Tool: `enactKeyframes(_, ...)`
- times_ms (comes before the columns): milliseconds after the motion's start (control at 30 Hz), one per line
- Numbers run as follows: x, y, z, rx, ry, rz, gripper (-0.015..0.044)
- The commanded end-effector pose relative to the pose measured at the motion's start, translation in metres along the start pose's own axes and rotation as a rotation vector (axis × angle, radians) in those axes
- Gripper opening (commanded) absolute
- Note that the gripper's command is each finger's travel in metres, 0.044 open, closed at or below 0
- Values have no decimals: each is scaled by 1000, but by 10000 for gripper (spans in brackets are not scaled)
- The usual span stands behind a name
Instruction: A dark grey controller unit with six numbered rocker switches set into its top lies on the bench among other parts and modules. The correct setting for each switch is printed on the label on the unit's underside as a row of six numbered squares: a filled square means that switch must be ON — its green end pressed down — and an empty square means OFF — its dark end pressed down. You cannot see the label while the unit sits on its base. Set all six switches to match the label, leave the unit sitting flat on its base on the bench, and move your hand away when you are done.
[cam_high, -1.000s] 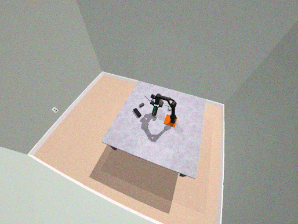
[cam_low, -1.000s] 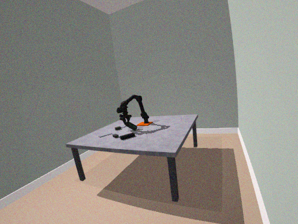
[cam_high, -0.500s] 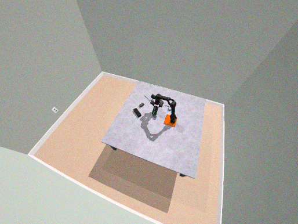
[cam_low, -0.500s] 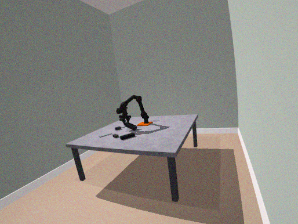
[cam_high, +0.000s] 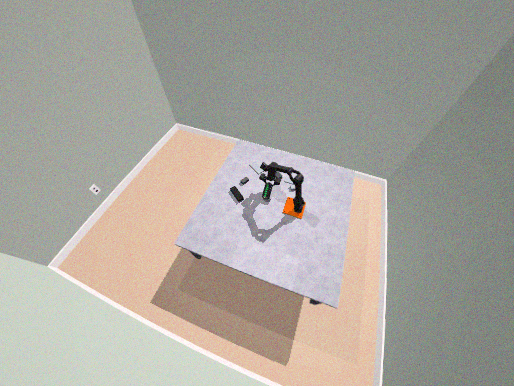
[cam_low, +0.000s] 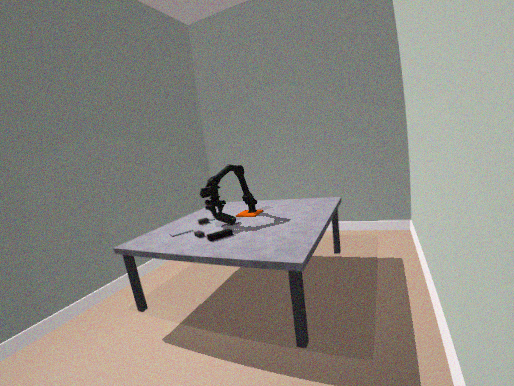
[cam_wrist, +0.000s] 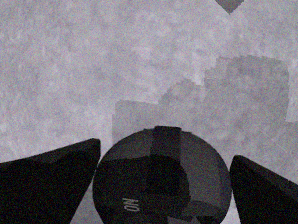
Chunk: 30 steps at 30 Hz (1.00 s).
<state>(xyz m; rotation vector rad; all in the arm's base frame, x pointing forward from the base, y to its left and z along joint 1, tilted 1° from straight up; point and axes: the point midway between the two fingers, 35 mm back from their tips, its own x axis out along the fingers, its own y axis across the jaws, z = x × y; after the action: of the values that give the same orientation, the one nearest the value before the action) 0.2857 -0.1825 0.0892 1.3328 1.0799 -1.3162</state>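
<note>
Gripped by its sides in the end effector (cam_high: 269, 182) (cam_low: 218, 213) (cam_wrist: 166, 155): controller unit (cam_high: 267, 191) (cam_low: 226, 218) (cam_wrist: 165, 175), tilted, beside the orange base plate (cam_high: 288, 206) (cam_low: 242, 214). Best to keep the grip firm, turn slowly for label reading, and avoid brushing rockers against the counter (cam_high: 300, 260) (cam_low: 190, 250) (cam_wrist: 50, 75).

Dark grey elongated controller unit (cam_high: 267, 191) (cam_low: 226, 218) (cam_wrist: 165, 172), green-marked switches along its top, "ON" lettering visible, tilted between the claw's fingertips, individual switch settings unreadable.
</note>
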Motion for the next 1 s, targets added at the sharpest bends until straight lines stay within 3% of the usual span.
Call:
enactKeyframes(0, 10, -3, -4, -14, 19, -23, 336)
enactKeyframes(967, 31, -4, 3, -14, 19, -24, 336)
